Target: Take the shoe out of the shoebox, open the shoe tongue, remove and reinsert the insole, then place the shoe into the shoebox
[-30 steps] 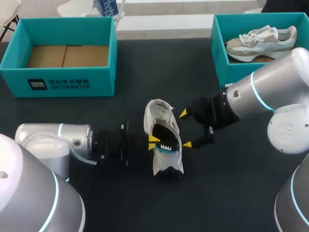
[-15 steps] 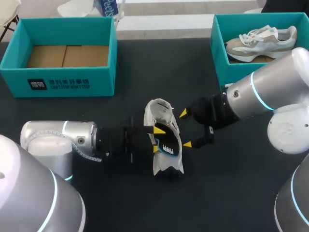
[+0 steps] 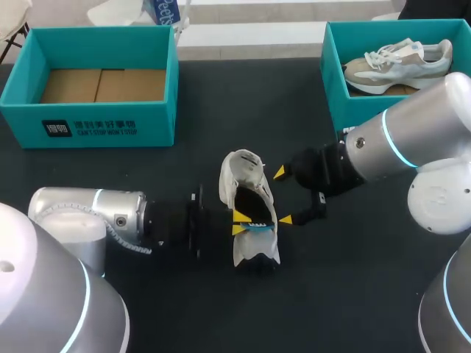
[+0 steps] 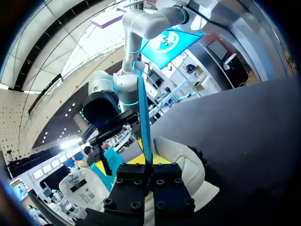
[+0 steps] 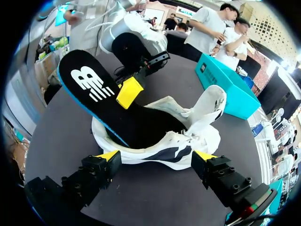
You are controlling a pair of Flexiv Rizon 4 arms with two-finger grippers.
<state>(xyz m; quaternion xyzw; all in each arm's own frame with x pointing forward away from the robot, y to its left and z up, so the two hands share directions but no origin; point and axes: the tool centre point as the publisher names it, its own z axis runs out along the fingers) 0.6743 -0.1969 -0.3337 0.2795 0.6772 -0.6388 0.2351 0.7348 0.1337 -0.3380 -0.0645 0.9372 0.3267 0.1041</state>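
Shoe at middle of table, lying lengthwise from far side to near side. Insole partly in shoe, one end sticking out over near part. Left gripper at shoe's left, fingers pinching insole edge. Right gripper at shoe's right, fingers spread, just beside shoe. Left shoebox at far left. Right shoebox at far right, second shoe in it.
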